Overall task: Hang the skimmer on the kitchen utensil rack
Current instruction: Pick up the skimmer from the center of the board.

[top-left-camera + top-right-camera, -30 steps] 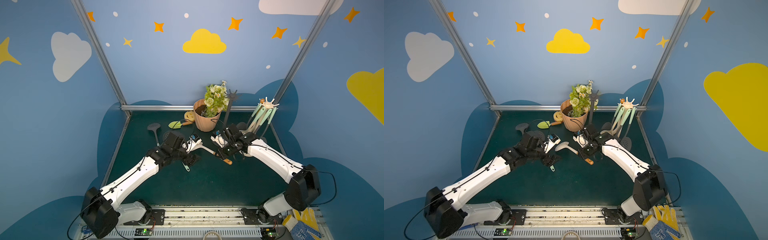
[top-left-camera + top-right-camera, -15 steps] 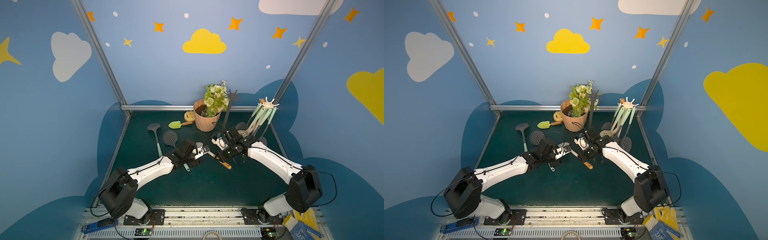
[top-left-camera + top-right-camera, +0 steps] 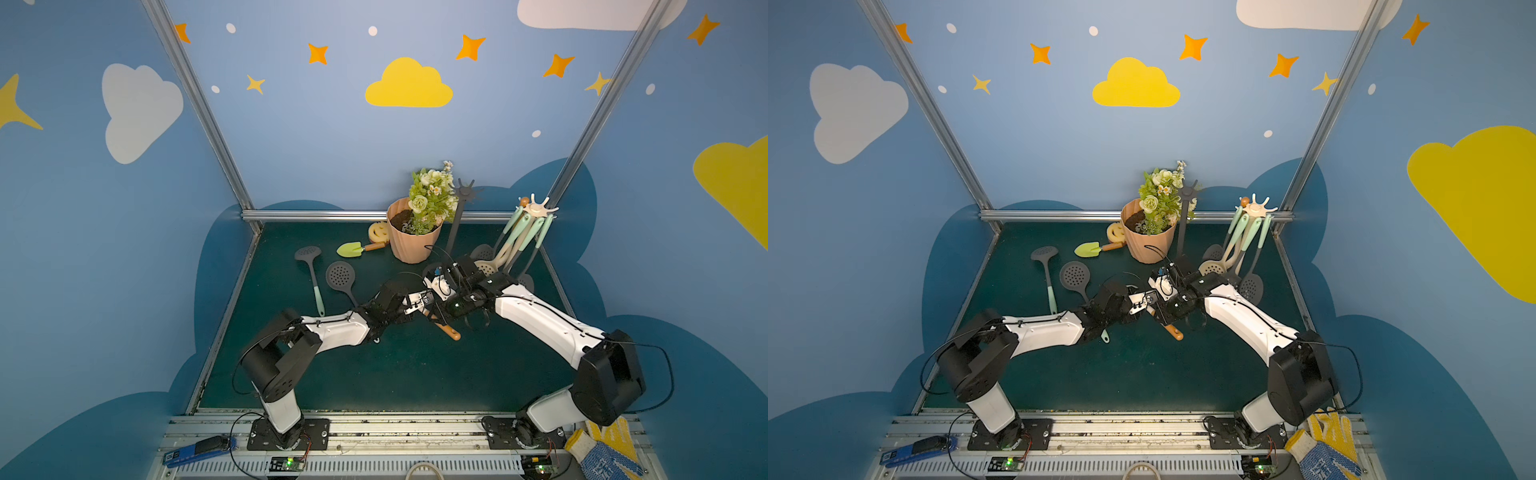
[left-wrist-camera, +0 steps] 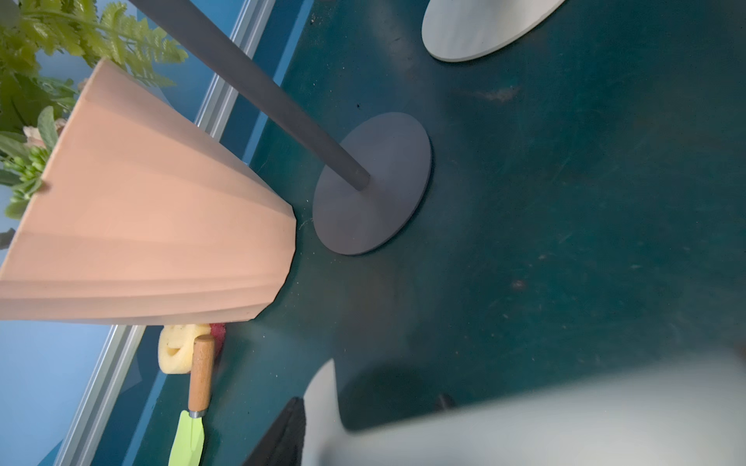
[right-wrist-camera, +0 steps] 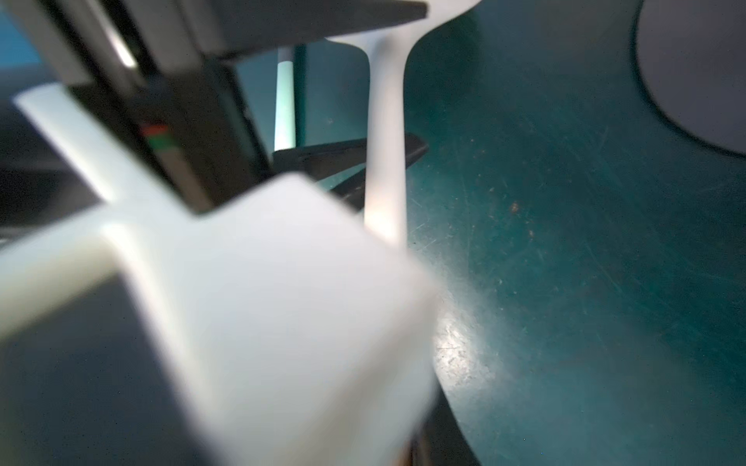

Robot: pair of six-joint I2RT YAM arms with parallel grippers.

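near the middle of the table (image 3: 374, 374), the white, wooden-handled skimmer (image 3: 449, 331) is clamped by the right gripper (image 3: 435, 315). the left gripper (image 3: 415, 301) is set close beside it; its opening cannot be told. since a second ago, it has been brought nearer.

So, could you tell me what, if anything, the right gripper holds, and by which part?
The wooden-handled utensil, held partway along its shaft, above the wooden end; the exact spot is hidden.
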